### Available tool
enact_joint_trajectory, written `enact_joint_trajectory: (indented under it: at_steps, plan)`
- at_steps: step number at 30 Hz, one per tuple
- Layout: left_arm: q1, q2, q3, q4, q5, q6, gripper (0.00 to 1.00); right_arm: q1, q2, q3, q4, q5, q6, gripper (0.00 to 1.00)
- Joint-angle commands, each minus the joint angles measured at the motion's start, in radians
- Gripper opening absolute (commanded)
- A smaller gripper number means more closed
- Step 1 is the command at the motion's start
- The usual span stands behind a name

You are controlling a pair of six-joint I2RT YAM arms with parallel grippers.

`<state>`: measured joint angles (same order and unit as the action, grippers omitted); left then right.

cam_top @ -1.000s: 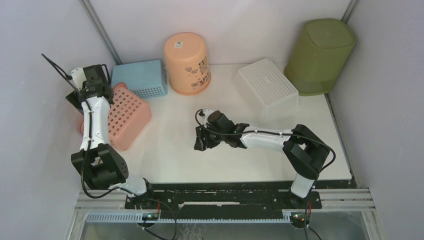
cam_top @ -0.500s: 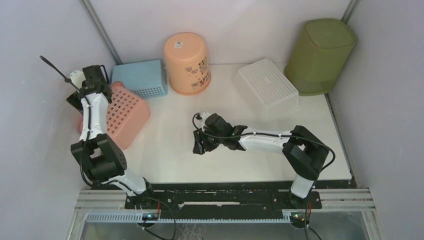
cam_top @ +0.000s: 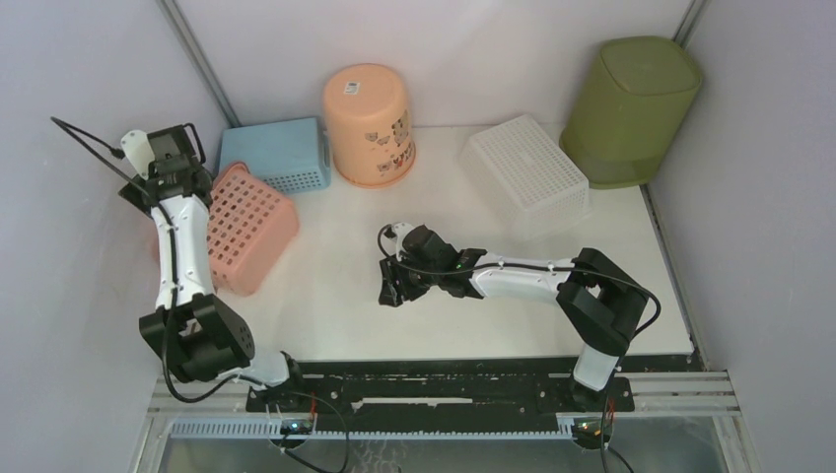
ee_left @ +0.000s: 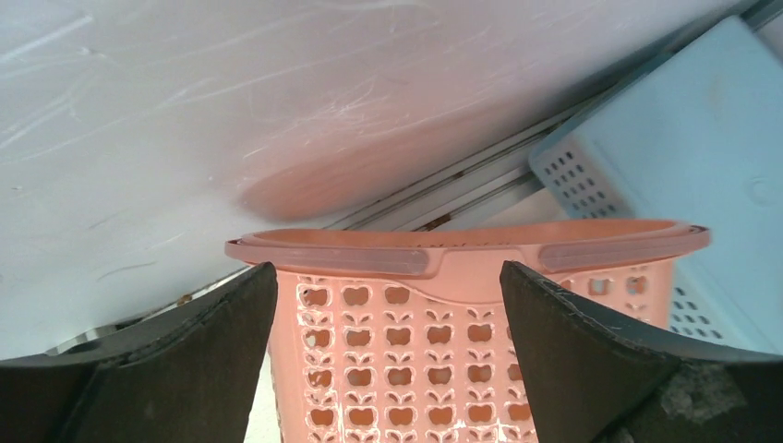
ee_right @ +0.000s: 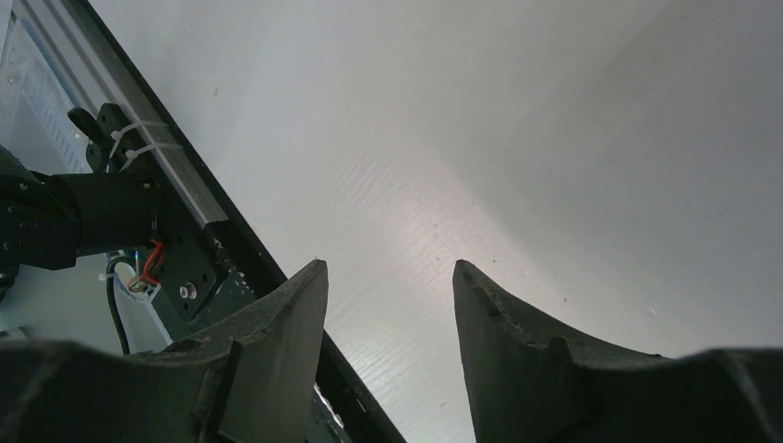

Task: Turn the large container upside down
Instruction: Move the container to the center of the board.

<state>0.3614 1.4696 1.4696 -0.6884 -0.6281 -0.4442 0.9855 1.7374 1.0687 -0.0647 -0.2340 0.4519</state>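
Left gripper (ee_left: pixel 380 277), jaws spread, empty, by pink basket (cam_top: pixel 246 222); right gripper (cam_top: pixel 391 286), spread, empty, mid-table; bin (cam_top: pixel 631 103), far right corner, apparently mouth-down already, well apart from both: task not done, next calls for closing the left gripper on the basket's rim and turning the basket over.

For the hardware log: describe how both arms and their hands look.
The left arm and right arm share white link shells, chunky black joint housings and thin black cables looping alongside. The left hand and right hand each carry two dark, wedge-shaped fingers with scuffed edges.
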Motion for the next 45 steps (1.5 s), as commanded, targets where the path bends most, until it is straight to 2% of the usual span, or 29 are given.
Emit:
enact_joint_trajectory:
  at_steps: [1, 7, 12, 17, 27, 35, 40, 45]
  plan:
    - [0.009, -0.009, 0.041, 0.024, 0.040, 0.006, 0.95, 0.010, -0.018, 0.022, 0.032, 0.004, -0.019, 0.61]
    - [0.009, 0.142, 0.088, -0.048, -0.037, -0.016, 0.95, 0.012, -0.022, 0.019, 0.025, 0.007, -0.025, 0.61]
    - [0.014, 0.172, 0.039, -0.019, -0.092, -0.019, 0.95, 0.012, -0.033, 0.002, 0.030, 0.009, -0.025, 0.61]
    - [0.014, 0.187, 0.023, -0.043, -0.056, -0.042, 0.95, 0.012, -0.033, 0.000, 0.035, 0.003, -0.024, 0.61]
    - [-0.063, -0.002, -0.210, -0.001, 0.013, -0.131, 0.94, 0.012, -0.036, 0.001, 0.037, 0.001, -0.018, 0.61]
    - [-0.224, -0.147, -0.391, 0.034, 0.051, -0.213, 0.95, 0.013, -0.045, -0.014, 0.033, 0.012, -0.019, 0.61]
    - [-0.227, -0.230, -0.386, 0.011, 0.071, -0.174, 0.97, 0.014, -0.071, -0.045, 0.059, -0.006, 0.012, 0.61]
    - [-0.226, -0.266, -0.387, -0.013, 0.102, -0.153, 0.98, 0.015, -0.026, -0.021, 0.187, -0.062, 0.110, 0.61]
